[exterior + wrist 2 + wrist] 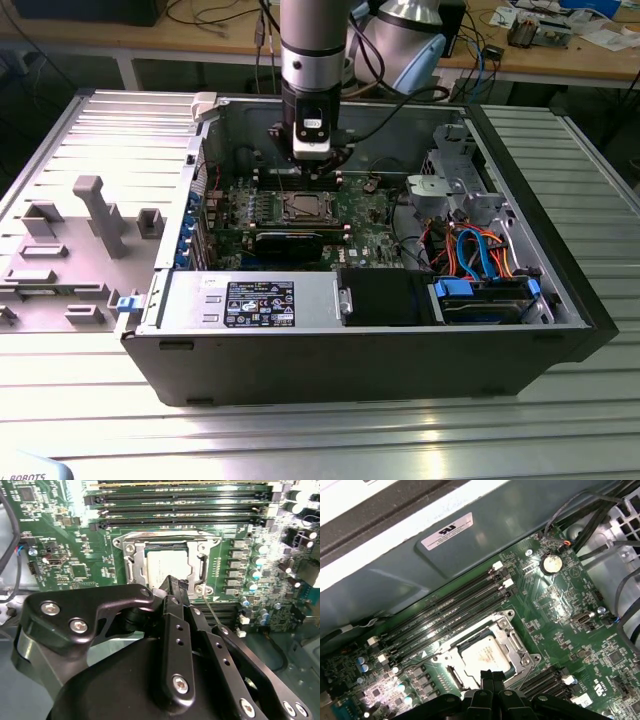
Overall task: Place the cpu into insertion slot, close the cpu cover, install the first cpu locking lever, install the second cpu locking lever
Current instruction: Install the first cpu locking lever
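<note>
While the gripper (175, 586) hangs low over the green motherboard (370, 215), I see its black fingers (486, 675) pressed together, tips at the edge of the cpu cover (134, 562). That cover lies flat on the insertion slot (288, 207), and the cpu (485, 654) sits inside, silver top showing through the window. In the exterior view the slot is at six o'clock from the gripper, the graphics card (290, 243) at six o'clock from the slot.
</note>
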{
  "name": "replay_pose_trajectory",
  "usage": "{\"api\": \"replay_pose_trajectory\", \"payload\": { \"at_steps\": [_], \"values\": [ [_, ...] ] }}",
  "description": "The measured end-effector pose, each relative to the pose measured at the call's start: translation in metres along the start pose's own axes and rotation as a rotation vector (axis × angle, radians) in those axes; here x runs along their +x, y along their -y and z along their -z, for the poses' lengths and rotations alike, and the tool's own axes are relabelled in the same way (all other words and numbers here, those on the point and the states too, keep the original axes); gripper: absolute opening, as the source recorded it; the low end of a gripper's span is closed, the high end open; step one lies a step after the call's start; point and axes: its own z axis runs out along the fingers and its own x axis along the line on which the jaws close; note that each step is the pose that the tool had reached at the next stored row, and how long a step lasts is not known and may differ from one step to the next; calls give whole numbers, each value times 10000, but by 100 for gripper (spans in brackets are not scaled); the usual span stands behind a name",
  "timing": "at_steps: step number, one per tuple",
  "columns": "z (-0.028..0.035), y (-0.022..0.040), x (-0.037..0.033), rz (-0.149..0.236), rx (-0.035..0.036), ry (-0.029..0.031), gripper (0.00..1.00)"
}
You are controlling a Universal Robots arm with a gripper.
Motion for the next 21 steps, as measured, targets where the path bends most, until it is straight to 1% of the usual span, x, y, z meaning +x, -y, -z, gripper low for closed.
{"api": "replay_pose_trajectory", "payload": {
  "at_steps": [1,2,3,13,15,18,20,21],
  "values": [
    [0,1,1,3,-67,113,11],
    [-1,1,2,4,-95,158,11],
    [-2,0,1,7,-107,175,11],
    [-1,1,1,10,-106,175,11],
    [-1,0,1,10,-112,184,11],
    [-1,1,2,8,-136,226,11],
    [-2,2,3,12,-179,300,11],
    [-3,1,3,14,-192,319,11]
  ]
}}
